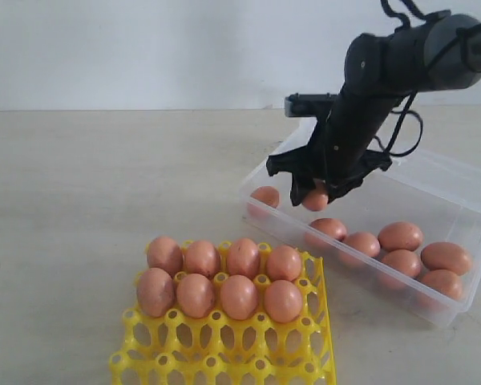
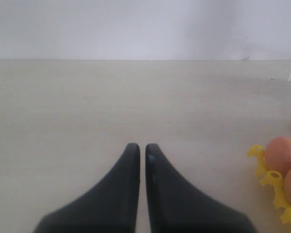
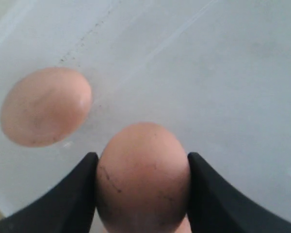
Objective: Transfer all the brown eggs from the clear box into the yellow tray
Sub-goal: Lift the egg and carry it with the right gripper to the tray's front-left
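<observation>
Right end effector point(image 1: 314, 197) is clamped on one brown egg point(image 3: 143, 177), held over the clear box point(image 1: 463, 199) where others lie. Left end effector point(image 2: 139, 148) is pinched shut, empty. Risks: squeeze harder and the shell cracks, or swing fast toward the yellow tray point(image 1: 224, 353) beside the box and it slips.

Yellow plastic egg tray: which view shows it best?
The exterior view: nearly the whole yellow plastic egg tray shows, eight brown eggs filling two rows, other cups empty. The left wrist view catches only a corner with two eggs; the right wrist view shows none.
</observation>
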Controlling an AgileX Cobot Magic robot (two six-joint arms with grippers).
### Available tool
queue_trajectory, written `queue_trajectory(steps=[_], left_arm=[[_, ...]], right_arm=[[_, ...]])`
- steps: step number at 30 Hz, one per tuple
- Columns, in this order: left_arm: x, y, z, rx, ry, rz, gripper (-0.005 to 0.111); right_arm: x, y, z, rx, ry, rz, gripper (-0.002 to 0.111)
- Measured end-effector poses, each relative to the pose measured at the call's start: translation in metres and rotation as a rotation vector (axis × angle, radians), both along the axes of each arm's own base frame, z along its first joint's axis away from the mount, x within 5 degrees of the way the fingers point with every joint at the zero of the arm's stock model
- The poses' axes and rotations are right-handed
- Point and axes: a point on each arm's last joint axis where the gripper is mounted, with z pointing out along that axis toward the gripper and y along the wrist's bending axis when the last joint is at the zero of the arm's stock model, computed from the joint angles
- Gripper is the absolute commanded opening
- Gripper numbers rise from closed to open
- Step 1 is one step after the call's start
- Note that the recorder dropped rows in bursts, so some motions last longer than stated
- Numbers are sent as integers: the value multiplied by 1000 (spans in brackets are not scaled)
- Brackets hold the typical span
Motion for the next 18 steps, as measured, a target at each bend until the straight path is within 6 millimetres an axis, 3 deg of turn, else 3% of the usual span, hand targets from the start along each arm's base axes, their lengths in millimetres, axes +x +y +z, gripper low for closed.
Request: queue_trajectory(steps=[4,7,9,11,13,16,18], left_arm=[[0,0,0,0,0,0,4],[0,0,0,0,0,0,4],[0,0,0,0,0,0,4],[0,0,0,0,0,0,4],[0,0,0,0,0,0,4],[0,0,0,0,0,0,4],[0,0,0,0,0,0,4]], right_arm=[[-1,-8,44,-44,-165,-22,0],[6,-4,92,63,-614,-69,0],[-3,11,110,158,-894,-66,0],[-22,32,117,264,-1151,-40,0],[-46,54,113,393,-1335,-19,0],[-81,89,112,722,-1400,6,0],[-102,118,112,797,-1381,284,0]])
